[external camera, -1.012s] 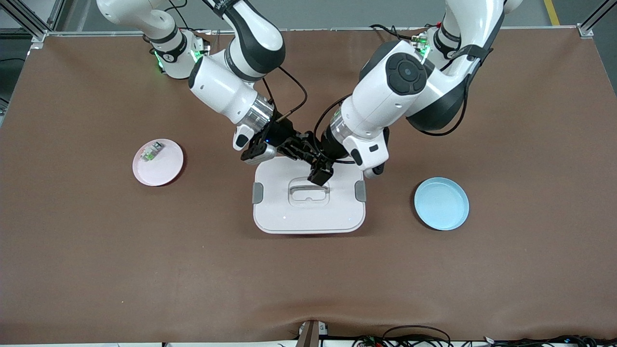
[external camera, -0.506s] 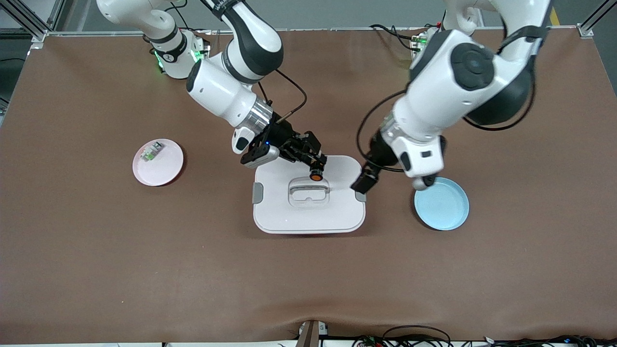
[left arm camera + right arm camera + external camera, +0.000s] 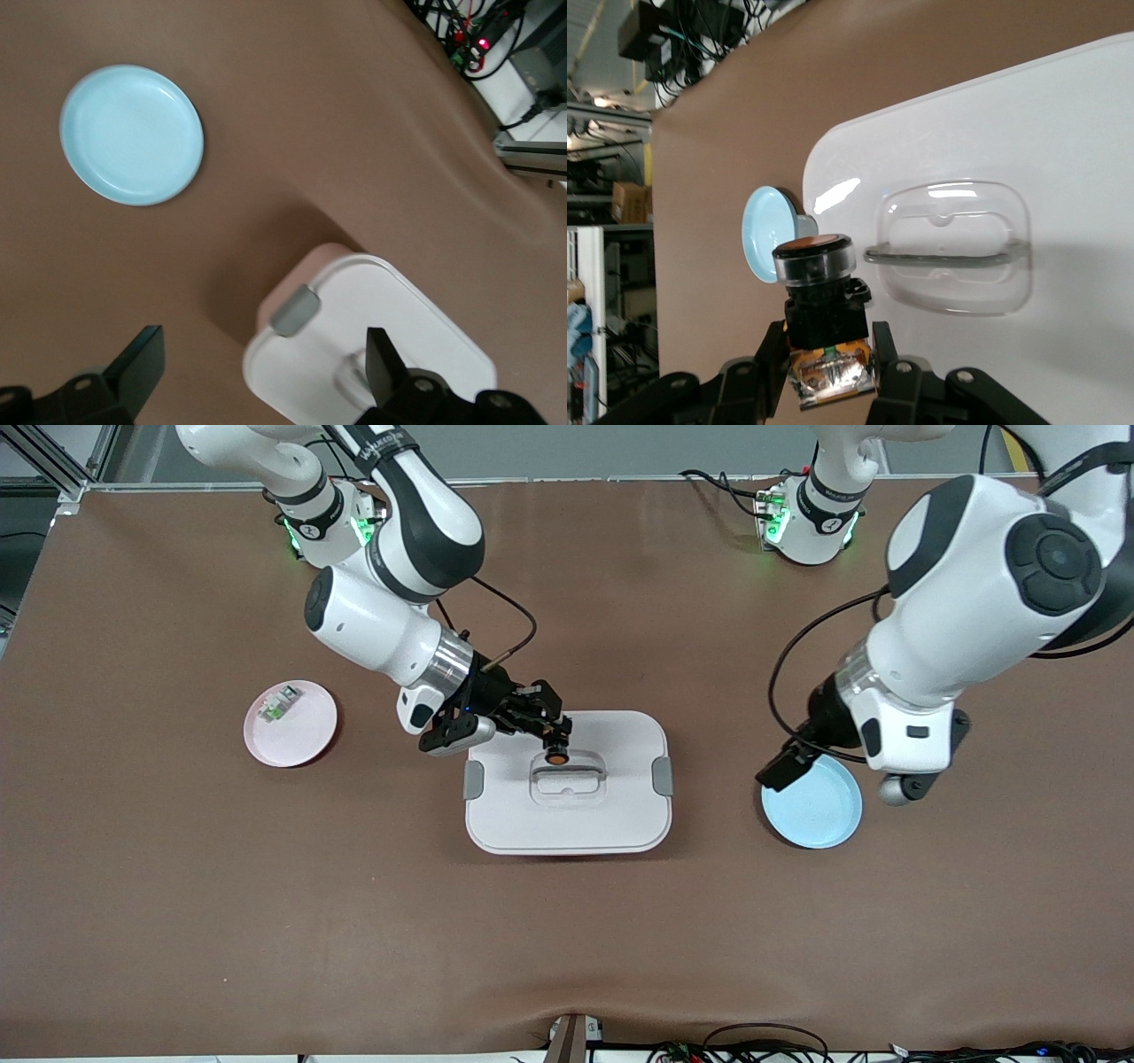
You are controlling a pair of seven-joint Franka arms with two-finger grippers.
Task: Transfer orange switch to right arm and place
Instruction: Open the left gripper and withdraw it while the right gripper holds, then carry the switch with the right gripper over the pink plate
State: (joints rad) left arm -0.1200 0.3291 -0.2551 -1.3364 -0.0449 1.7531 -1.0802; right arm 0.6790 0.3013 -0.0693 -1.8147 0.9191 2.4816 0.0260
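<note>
- Since a second ago the two grippers, then meeting over the white box (image 3: 567, 815), have parted; the switch (image 3: 557, 757) has passed to the right gripper (image 3: 555, 746), whose jaws are clamped on its body.
- The right gripper, left of centre in the front view, has slid slightly toward the right arm's end and holds the switch over the box's clear handle (image 3: 567, 778), orange cap facing the camera.
- In the right wrist view the switch (image 3: 819, 301) sits between the fingers (image 3: 766, 363), black body gripped, orange-tan rear down in the jaws.
- The left gripper (image 3: 780, 766) has swung away to the right of the frame and hangs over the table at the edge of the blue plate (image 3: 819, 810), jaws spread wide and holding nothing; its wrist view shows both fingers (image 3: 142, 359) far apart.
- Left in the front view: a pink plate (image 3: 297, 735) carrying a small clear part with green (image 3: 276, 707).
- The box lies in the centre, between the plates, with grey clips (image 3: 474, 779) at its sides.
- The blue plate is bare.
- Surface: a brown mat (image 3: 266, 921) covers the table; cables (image 3: 762, 1045) trail along the lower edge, and the metal frame (image 3: 53, 460) stands at the upper left corner.
</note>
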